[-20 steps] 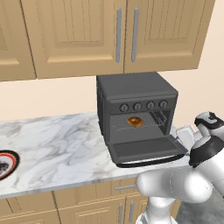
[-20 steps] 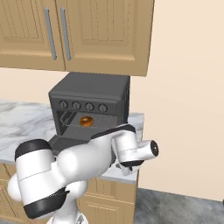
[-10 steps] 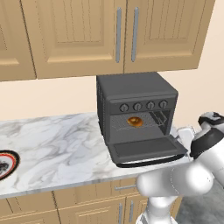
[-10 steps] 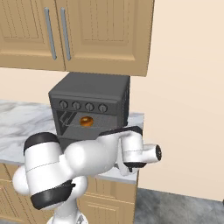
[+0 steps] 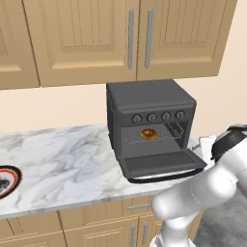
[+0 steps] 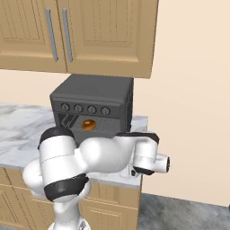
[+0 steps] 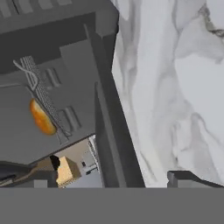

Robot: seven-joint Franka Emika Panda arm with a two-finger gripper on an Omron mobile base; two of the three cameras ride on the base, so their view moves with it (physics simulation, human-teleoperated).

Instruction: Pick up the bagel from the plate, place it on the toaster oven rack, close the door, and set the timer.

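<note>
Facing left base view: plate [image 5: 6, 179]; hand view: bagel [image 7: 42, 117] beyond released jaws.

The toaster oven [image 5: 150, 123] stood on the counter [image 5: 67, 164] below the wall cabinets [image 5: 120, 36], near the counter's right end. Its door [image 5: 161, 164] hung down in front. The bagel [image 5: 148, 133] lay on the rack [image 5: 166, 132] inside. The plate [image 5: 7, 181] sat far left, well apart.

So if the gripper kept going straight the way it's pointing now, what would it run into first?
Most likely the toaster oven's open door: in the hand view its edge runs up between the open gripper's fingertips, with the marble counter beside it. Depth is unclear, so it might just skim past onto the counter.
</note>
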